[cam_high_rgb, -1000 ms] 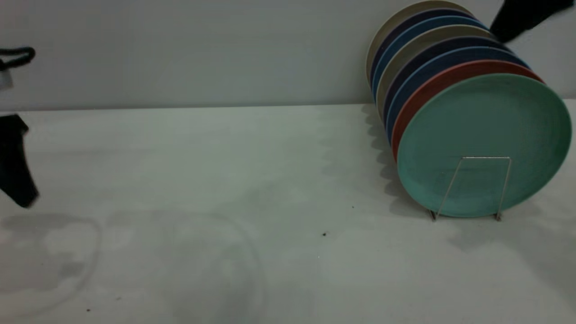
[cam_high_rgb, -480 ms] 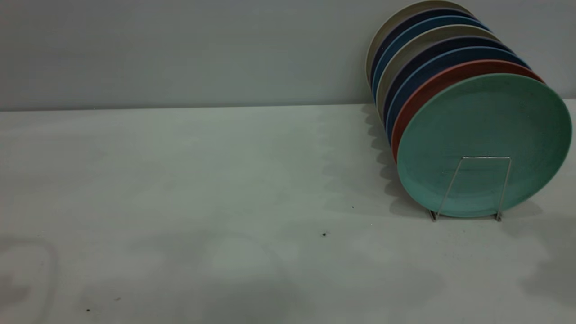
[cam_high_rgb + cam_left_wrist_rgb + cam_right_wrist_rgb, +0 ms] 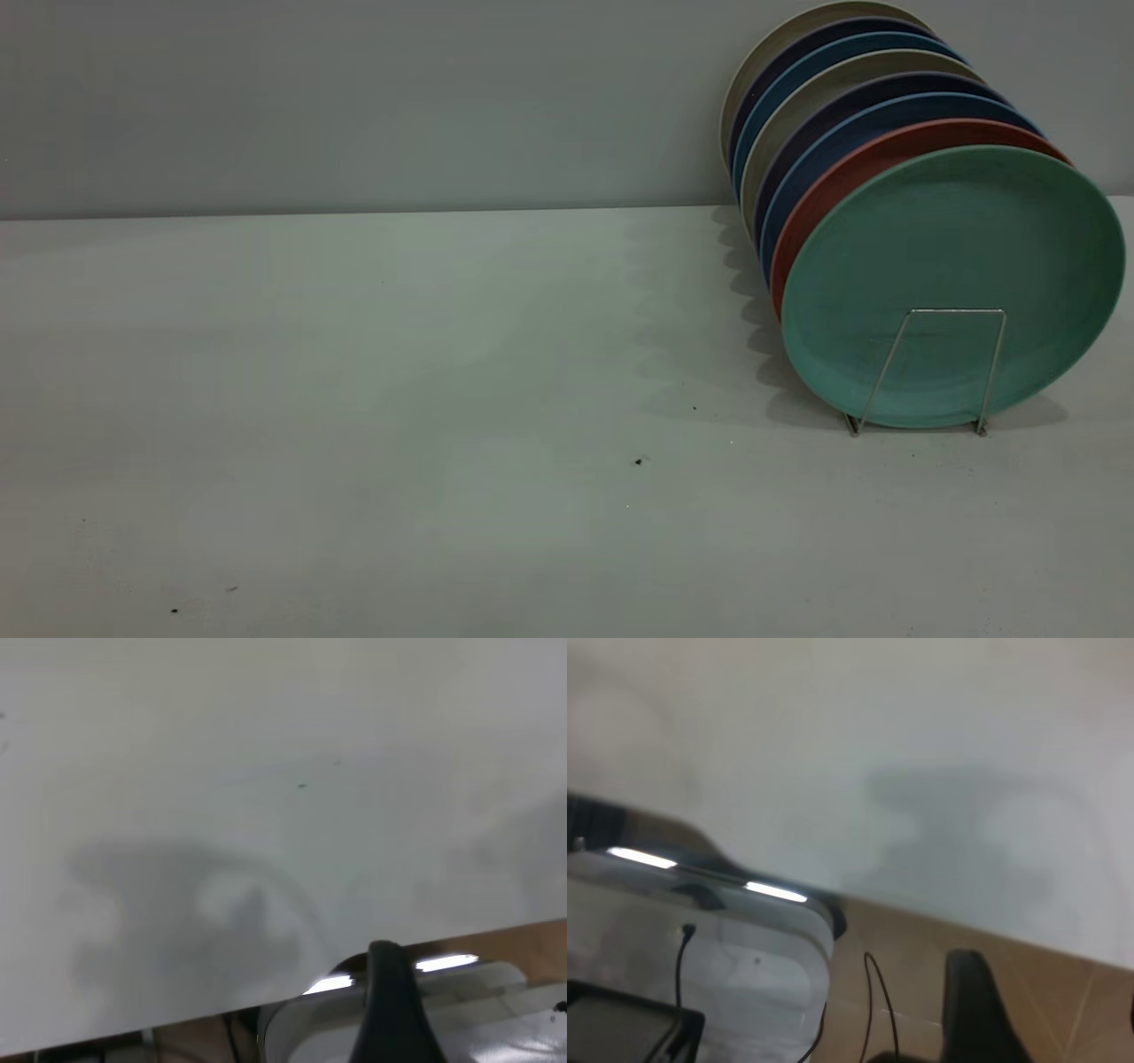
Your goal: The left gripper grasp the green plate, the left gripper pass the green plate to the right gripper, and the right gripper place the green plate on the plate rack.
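Exterior view shows the green plate [image 3: 952, 283] standing frontmost in the plate rack [image 3: 939, 368], so the task looks finished; neither gripper appears there, and whether the left gripper [image 3: 390, 1010] is open I cannot tell, while the right gripper [image 3: 979, 1014] is open.

Green plate [image 3: 952, 266] frontmost in plate rack [image 3: 939, 368], at table's [image 3: 399, 399] right.
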